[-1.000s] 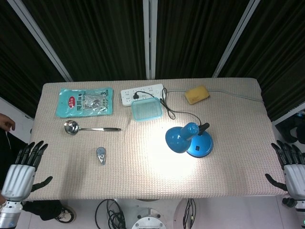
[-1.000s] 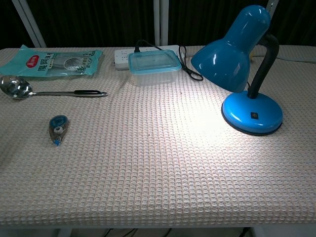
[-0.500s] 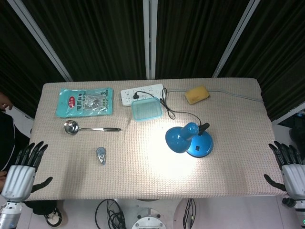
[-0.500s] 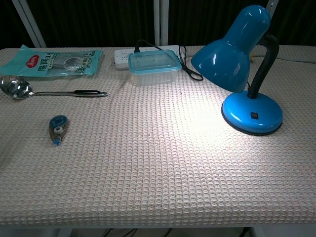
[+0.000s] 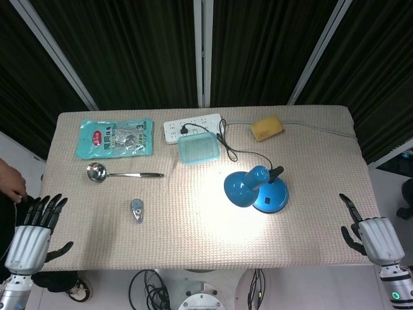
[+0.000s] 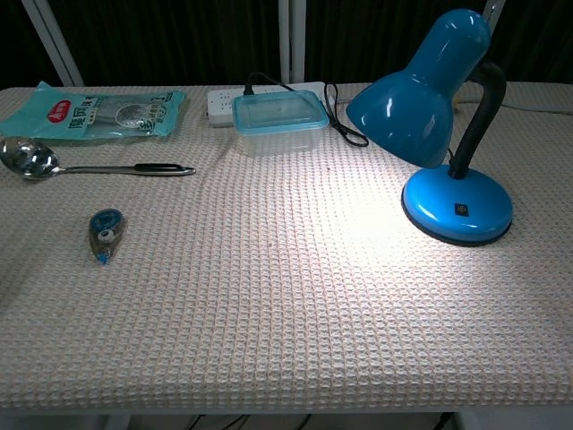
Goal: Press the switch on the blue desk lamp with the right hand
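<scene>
The blue desk lamp (image 5: 256, 189) stands right of the table's middle, lit, throwing a bright patch on the cloth. Its round base (image 6: 457, 206) carries a small dark switch (image 6: 461, 210) on top, and the shade (image 6: 415, 90) leans to the left. My right hand (image 5: 368, 234) hangs over the table's front right corner, index finger out and the other fingers curled, holding nothing, well clear of the lamp. Off the front left corner my left hand (image 5: 33, 228) is open. Neither hand appears in the chest view.
A clear lidded box (image 5: 199, 148), a white power strip (image 5: 191, 127) with the lamp's black cord, a yellow sponge (image 5: 266, 127), a teal snack bag (image 5: 116, 137), a metal ladle (image 5: 122, 173) and a small correction-tape dispenser (image 5: 137, 210) lie on the beige waffle cloth (image 5: 193, 239). A person's hand (image 5: 10, 183) shows at left.
My right hand has moved left and forward from beyond the table's right edge to over its front right corner. The left hand has barely shifted. The lamp is unchanged.
</scene>
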Robot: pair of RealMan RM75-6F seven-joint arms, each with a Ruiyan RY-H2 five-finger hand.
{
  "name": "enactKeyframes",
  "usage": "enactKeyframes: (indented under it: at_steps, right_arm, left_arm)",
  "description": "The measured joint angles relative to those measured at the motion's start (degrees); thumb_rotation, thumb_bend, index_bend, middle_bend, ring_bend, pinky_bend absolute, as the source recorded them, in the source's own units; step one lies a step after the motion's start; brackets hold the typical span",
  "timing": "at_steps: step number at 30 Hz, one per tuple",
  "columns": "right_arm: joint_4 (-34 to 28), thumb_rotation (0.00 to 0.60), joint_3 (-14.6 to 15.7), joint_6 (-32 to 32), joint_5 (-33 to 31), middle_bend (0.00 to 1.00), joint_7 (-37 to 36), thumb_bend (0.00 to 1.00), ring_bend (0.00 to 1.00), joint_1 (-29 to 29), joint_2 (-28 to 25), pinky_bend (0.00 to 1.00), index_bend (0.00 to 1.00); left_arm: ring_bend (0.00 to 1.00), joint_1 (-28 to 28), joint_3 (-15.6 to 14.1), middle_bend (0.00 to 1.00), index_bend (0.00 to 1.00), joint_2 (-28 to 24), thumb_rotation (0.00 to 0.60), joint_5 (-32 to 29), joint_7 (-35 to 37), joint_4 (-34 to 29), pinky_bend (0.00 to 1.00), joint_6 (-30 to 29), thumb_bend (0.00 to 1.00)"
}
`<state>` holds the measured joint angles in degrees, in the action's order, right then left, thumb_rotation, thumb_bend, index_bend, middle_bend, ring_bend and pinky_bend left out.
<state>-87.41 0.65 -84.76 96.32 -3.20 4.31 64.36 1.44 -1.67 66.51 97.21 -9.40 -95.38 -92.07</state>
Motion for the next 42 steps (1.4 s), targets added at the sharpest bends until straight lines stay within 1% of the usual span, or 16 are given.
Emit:
enactKeyframes:
  at_steps: [3, 7, 10, 17, 23, 29, 35, 42]
  right_arm:
    - [-1.61, 0.600, 0.53, 3.53, 0.28, 1.00, 2.89, 0.80, 1.00, 1.46, 0.37, 1.00, 0.00]
    - [-2.98, 0.600, 0.91, 8.56, -0.44, 1.00, 6.31, 0.80, 1.00, 3.48, 1.65, 1.00, 0.00]
    - [-3.95, 0.600, 0.82, 12.70, -2.10, 1.00, 9.38, 0.79, 1.00, 5.24, 2.96, 1.00, 0.00]
    - [-7.23, 0.600, -0.79, 22.14, -8.53, 1.00, 17.19, 0.79, 1.00, 10.36, 5.70, 1.00, 0.00]
    - [-8.15, 0.600, -2.35, 27.98, -14.45, 1.00, 19.54, 0.79, 1.00, 14.13, 7.58, 1.00, 0.00]
    - [-7.99, 0.600, -3.14, 31.57, -18.62, 1.00, 22.16, 0.79, 1.00, 17.13, 9.05, 1.00, 0.00]
    - [-8.06, 0.600, -3.08, 33.41, -21.75, 1.00, 24.13, 0.79, 1.00, 18.75, 10.14, 1.00, 0.00]
    - [-8.01, 0.600, -2.73, 33.43, -24.57, 1.00, 26.16, 0.80, 1.00, 19.96, 11.37, 1.00, 0.00]
  left_arm:
    - [0.00, -0.26, -0.02, 0.00, 0.00, -0.10, 0.600, 0.06, 0.32, 0.04, 0.00, -0.45, 0.03]
    - [0.00, -0.28, -0.08, 0.00, 0.00, -0.25, 0.600, -0.05, 0.59, 0.12, 0.00, -0.25, 0.03]
    - [0.00, -0.32, -0.05, 0.00, 0.00, -0.33, 0.600, -0.15, 0.84, 0.18, 0.00, -0.28, 0.03]
    - [0.00, -0.50, -0.10, 0.00, 0.00, -0.66, 0.600, -0.33, 1.24, 0.08, 0.00, -0.34, 0.03]
    - [0.00, -0.56, -0.13, 0.00, 0.00, -0.82, 0.600, -0.76, 1.86, 0.10, 0.00, -0.03, 0.03]
    - [0.00, -0.27, 0.00, 0.00, 0.00, -0.90, 0.600, -1.09, 2.31, 0.42, 0.00, 0.55, 0.03]
    - [0.00, -0.28, 0.12, 0.00, 0.00, -0.80, 0.600, -1.32, 2.49, 0.48, 0.00, 0.51, 0.03]
    - [0.00, -0.24, 0.21, 0.00, 0.00, -0.86, 0.600, -1.41, 2.47, 0.56, 0.00, 0.59, 0.03]
